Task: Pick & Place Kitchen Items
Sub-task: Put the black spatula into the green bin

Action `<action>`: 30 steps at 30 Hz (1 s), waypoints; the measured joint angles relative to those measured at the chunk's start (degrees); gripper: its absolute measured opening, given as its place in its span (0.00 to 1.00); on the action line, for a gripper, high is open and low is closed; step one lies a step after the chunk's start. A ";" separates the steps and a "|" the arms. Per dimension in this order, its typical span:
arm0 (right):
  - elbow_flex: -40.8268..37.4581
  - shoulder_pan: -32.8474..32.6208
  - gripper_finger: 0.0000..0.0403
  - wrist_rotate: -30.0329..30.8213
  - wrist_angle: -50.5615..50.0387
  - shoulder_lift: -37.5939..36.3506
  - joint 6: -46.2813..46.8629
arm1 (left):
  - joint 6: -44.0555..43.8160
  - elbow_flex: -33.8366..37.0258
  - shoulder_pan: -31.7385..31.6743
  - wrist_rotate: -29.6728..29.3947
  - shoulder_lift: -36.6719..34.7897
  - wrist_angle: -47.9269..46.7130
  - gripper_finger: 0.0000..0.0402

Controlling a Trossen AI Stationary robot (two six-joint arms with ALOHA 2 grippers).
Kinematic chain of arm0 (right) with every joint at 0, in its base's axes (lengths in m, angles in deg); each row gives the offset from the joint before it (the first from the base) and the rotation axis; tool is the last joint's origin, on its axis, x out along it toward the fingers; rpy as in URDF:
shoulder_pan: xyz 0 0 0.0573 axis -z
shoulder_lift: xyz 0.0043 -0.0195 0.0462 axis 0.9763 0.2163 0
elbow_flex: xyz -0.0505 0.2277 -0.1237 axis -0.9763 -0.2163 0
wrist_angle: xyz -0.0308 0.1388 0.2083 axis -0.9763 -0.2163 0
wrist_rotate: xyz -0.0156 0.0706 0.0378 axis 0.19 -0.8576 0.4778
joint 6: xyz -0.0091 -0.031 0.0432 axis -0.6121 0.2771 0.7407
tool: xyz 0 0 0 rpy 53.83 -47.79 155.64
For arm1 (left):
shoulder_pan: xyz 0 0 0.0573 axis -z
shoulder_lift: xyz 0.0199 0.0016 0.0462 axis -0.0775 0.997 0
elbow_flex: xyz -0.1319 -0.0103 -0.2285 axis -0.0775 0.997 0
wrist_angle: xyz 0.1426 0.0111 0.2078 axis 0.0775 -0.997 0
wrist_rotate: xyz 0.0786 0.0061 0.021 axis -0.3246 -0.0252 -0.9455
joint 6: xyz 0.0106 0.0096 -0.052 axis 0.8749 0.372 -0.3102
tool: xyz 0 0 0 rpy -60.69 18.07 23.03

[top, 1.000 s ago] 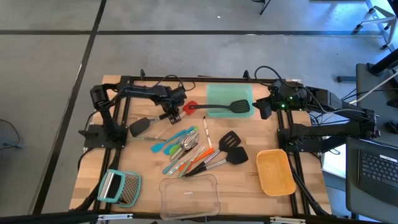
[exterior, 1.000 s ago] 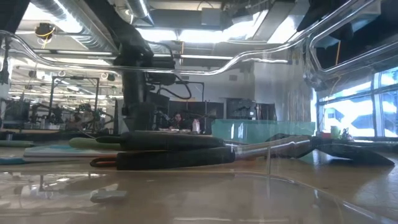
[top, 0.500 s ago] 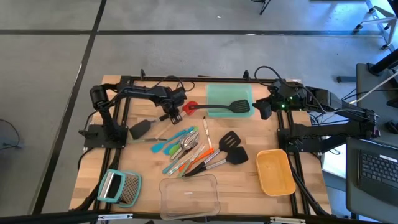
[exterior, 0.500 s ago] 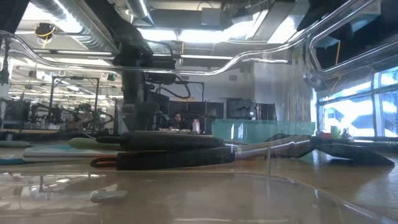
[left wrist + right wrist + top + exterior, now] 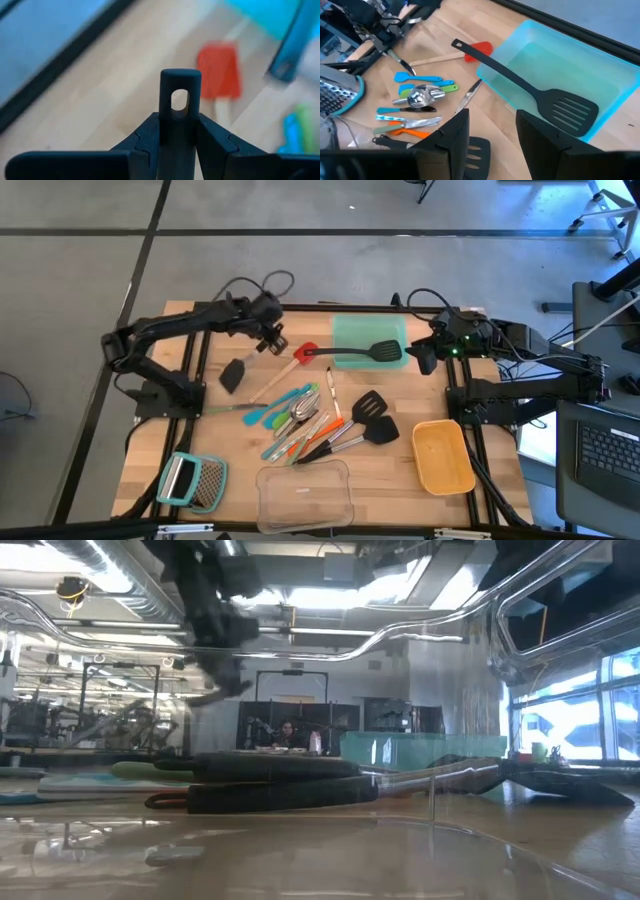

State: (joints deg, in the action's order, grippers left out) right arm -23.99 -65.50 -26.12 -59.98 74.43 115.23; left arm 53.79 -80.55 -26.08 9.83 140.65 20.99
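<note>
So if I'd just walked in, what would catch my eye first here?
Probably the left gripper, raised over the wooden table's far left with a black steel-handled spatula dangling from it. Next, the colourful heap of slim utensils mid-table, and the long black slotted spatula lying across the teal container at the far edge.

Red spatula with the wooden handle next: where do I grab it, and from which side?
Best to take the red spatula midway along its wooden handle, coming straight down with the jaws across it. It lies flat on the table, and that stretch looks bare. Avoid its red head: the handle of the black spatula resting in the teal container ends right by it.
</note>
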 joint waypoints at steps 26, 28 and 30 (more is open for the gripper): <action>0.02 4.76 0.45 -17.11 43.18 6.67 -2.00 | -25.96 -3.82 4.64 32.85 6.28 77.80 0.22; 0.02 5.90 0.47 -20.95 43.86 8.56 -1.05 | -27.08 -3.83 5.66 32.89 7.79 80.43 0.22; 0.02 6.31 0.49 -24.25 44.64 10.58 0.37 | -27.82 -3.83 6.62 32.89 9.13 82.65 0.22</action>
State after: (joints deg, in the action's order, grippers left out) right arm -23.97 -59.19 -50.37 -15.34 85.01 115.60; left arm 25.97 -84.38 -19.47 42.72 149.78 103.65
